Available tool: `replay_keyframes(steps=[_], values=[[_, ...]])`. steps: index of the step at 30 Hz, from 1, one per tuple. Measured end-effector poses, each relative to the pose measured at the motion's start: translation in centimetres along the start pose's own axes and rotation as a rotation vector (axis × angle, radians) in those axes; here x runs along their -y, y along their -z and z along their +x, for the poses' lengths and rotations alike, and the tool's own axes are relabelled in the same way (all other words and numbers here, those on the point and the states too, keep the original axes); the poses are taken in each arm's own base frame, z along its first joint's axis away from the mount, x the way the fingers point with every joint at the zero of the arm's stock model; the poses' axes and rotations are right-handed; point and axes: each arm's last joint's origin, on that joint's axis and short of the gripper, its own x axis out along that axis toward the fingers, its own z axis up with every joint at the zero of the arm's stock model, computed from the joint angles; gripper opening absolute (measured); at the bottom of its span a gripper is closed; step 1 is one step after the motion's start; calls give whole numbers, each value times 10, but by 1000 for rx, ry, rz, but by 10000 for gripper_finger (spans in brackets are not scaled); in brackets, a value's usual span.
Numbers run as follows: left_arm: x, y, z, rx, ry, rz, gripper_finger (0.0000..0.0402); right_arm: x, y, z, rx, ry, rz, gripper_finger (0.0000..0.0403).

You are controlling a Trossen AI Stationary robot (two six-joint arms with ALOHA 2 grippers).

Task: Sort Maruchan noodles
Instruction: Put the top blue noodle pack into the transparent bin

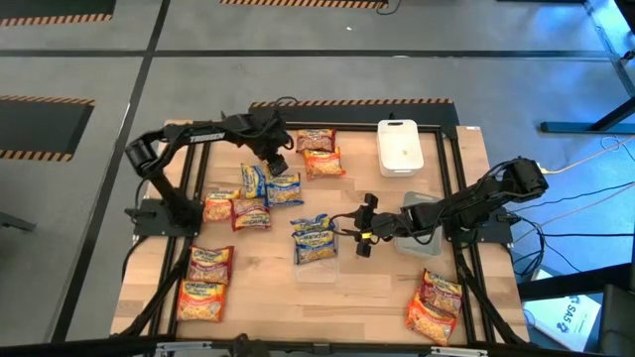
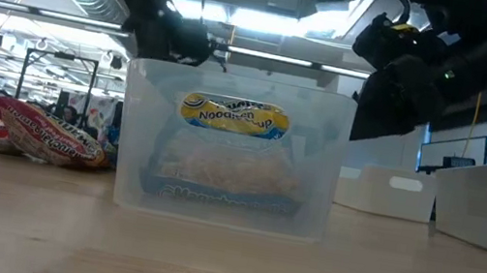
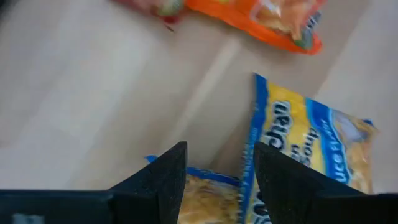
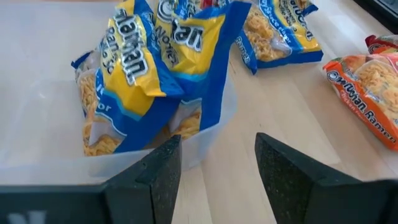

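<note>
Blue-and-yellow noodle packets [image 1: 315,238] stand in a clear container [image 2: 222,207] at the table's middle, leaning on its walls. My right gripper [image 4: 217,174] is open, level beside that container's right wall [image 4: 214,134]; whether a finger touches it I cannot tell. My left gripper [image 3: 221,180] is open, pointing down over two more blue packets [image 1: 283,188] that lie flat on the table. One of these [image 3: 311,143] shows beside the fingers, the other [image 3: 208,193] below them. No contact shows there.
Orange and dark red packets lie at the far middle [image 1: 322,159], the left [image 1: 235,210], the near left [image 1: 203,283] and the near right corner [image 1: 434,307]. A white open bin sits at the far right. A second clear container [image 1: 422,226] lies under my right arm.
</note>
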Motion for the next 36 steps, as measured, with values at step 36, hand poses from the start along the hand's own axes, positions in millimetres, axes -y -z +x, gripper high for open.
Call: replay_keyframes(steps=[36], values=[[17,3,23,-74,111,56,179,-3,6,10,7,-1,5,193]])
